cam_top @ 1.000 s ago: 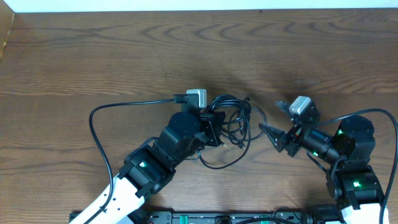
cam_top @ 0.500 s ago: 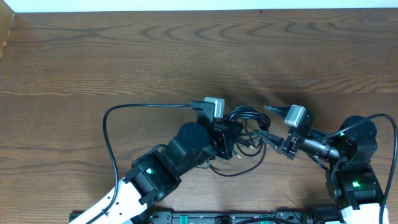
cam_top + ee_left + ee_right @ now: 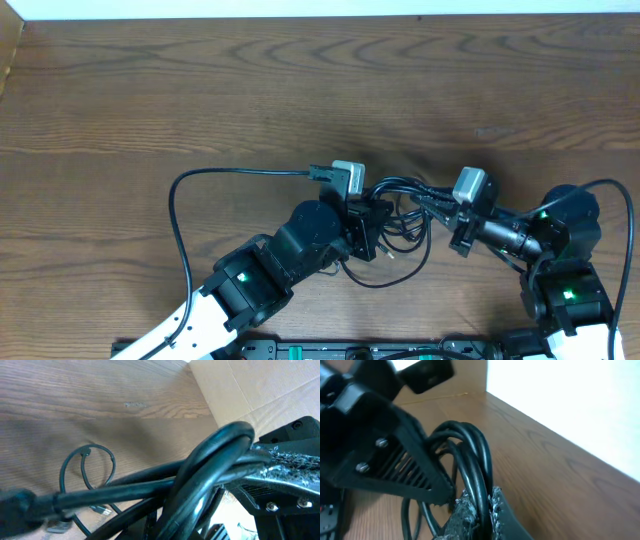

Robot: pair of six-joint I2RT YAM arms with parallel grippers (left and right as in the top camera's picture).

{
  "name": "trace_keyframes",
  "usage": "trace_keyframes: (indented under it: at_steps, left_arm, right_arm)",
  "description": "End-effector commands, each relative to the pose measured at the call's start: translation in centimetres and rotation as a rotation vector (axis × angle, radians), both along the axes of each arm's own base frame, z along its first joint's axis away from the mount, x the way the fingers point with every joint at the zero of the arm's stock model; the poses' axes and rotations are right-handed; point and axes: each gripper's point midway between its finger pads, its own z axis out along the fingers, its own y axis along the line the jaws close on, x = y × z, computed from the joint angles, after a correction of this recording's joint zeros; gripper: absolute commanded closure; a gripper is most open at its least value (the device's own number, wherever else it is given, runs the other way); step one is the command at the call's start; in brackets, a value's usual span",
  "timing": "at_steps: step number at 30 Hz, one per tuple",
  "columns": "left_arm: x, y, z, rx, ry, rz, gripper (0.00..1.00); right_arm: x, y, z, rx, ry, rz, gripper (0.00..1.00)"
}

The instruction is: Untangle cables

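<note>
Cables [image 3: 400, 186]: black loops in one bunch, mid-table, between the two grippers.
Left gripper [image 3: 382, 216]: fingers closed tight on the bunch's left side.
Right gripper [image 3: 437, 206]: fingers pinched on loops at its right side.
Table [image 3: 200, 80]: brown wood.

A bundle of black cables [image 3: 130, 489] fills the foreground, close to the lens and partly blurred. It runs from the lower left corner up to the right, where several strands arch over together. At the bundle's right end a black finger [image 3: 295, 457] with a rough, pitted pad presses against the strands. Just below it sits a black plate [image 3: 260, 500] with two screws. Behind the bundle, to its left, one thin strand hangs in a loop [image 3: 87, 467] above the wooden table [image 3: 75, 400], a small plug [image 3: 101, 509] beside it. Beyond the bundle's arch stands a pale cardboard panel [image 3: 250, 385].
</note>
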Motion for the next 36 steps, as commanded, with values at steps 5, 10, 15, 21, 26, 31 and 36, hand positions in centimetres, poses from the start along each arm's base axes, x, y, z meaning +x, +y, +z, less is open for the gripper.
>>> trace_keyframes:
  at_steps: [5,10,15,21,26,31,36]
  left_arm:
    - [2.0,3.4,-1.3,0.034,0.08,0.201,0.93]
    - [2.2,3.9,-1.6,0.022,0.114,0.229,0.92]
    - [2.2,3.8,-1.3,0.01,0.112,0.226,0.93]
    - [2.1,3.9,-1.1,0.009,0.103,0.224,0.93]
    - [2.0,3.7,-1.0,0.004,0.107,0.211,0.93]
    - [1.7,3.1,-0.6,-0.021,0.107,0.18,0.92]
    - [1.1,2.0,0.3,-0.067,0.109,0.115,0.93]
  right_arm:
    - [4.4,-4.3,-0.2,0.066,0.138,-0.371,0.99]
    - [5.0,-5.4,-0.5,0.094,0.186,-0.439,0.99]
    - [5.7,-8.0,-3.4,0.07,0.318,-0.623,0.99]
    - [3.8,-5.3,-3.6,-0.014,0.251,-0.406,0.63]
    - [1.9,-3.1,-2.9,-0.05,0.154,-0.206,0.46]
    - [1.4,-2.5,-2.6,-0.039,0.146,-0.156,0.46]
    - [0.4,-1.5,-1.9,-0.025,0.111,-0.069,0.45]
